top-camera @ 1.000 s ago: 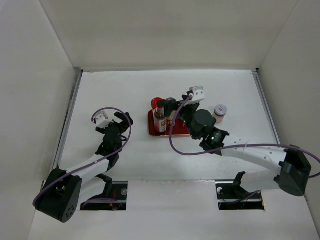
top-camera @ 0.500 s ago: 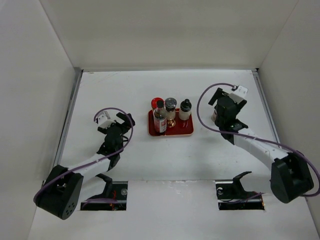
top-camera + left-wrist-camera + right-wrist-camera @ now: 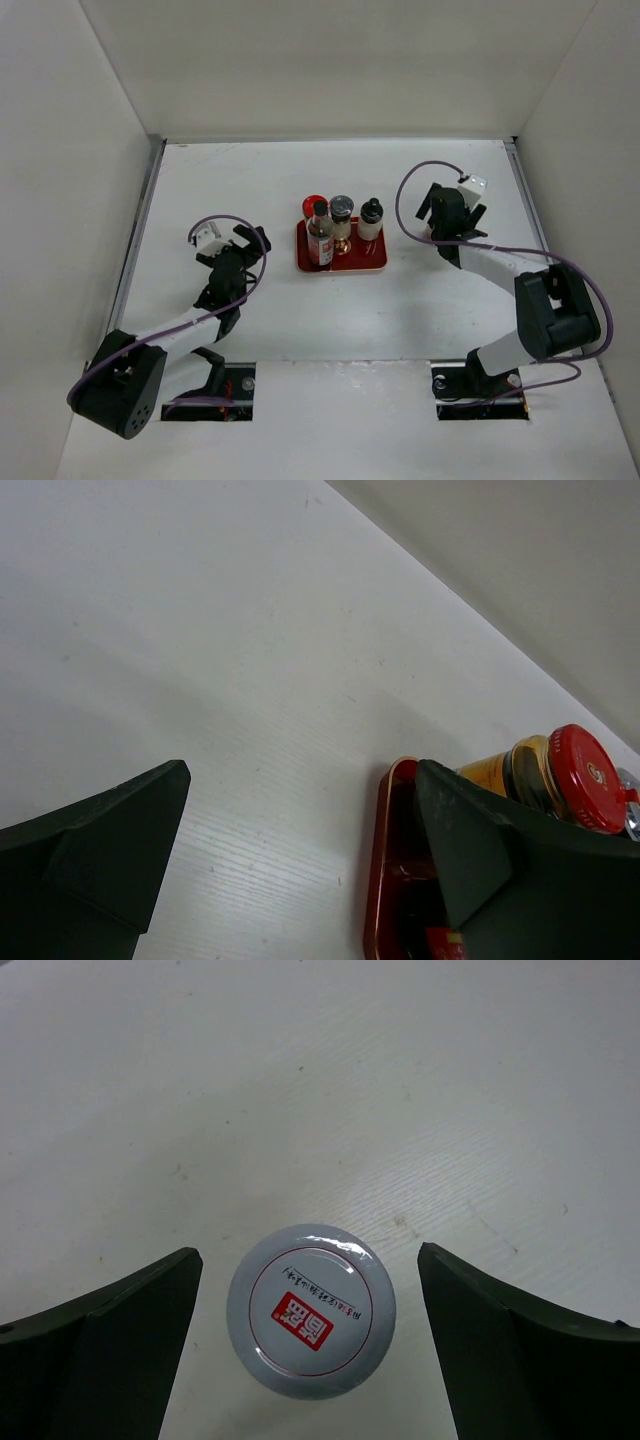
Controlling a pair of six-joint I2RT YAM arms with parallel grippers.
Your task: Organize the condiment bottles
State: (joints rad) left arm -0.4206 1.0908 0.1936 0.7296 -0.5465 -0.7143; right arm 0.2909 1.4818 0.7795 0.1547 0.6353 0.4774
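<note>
A red tray (image 3: 345, 264) holds the red-lidded jar (image 3: 314, 203), the tall clear black-capped red-labelled bottle (image 3: 320, 236), the grey-topped shaker (image 3: 342, 210) and the small dark-capped bottle (image 3: 371, 216). My right gripper (image 3: 441, 214) is open to the right of the tray and covers the pale-lidded jar in the top view. In the right wrist view the pale-lidded jar (image 3: 311, 1310) stands upright between the spread fingers (image 3: 110, 1350), untouched. My left gripper (image 3: 242, 247) is open and empty left of the tray. The left wrist view shows the tray rim (image 3: 380, 880) and the red-lidded jar (image 3: 575, 785).
White walls close the table on the left, back and right. The right arm's purple cable (image 3: 410, 190) loops above the table near the tray's right side. Bare white table (image 3: 250, 710) lies between the left gripper and the tray.
My right gripper left the small dark-capped bottle standing on the tray and swung right, over the pale-lidded jar. The left arm has barely moved.
</note>
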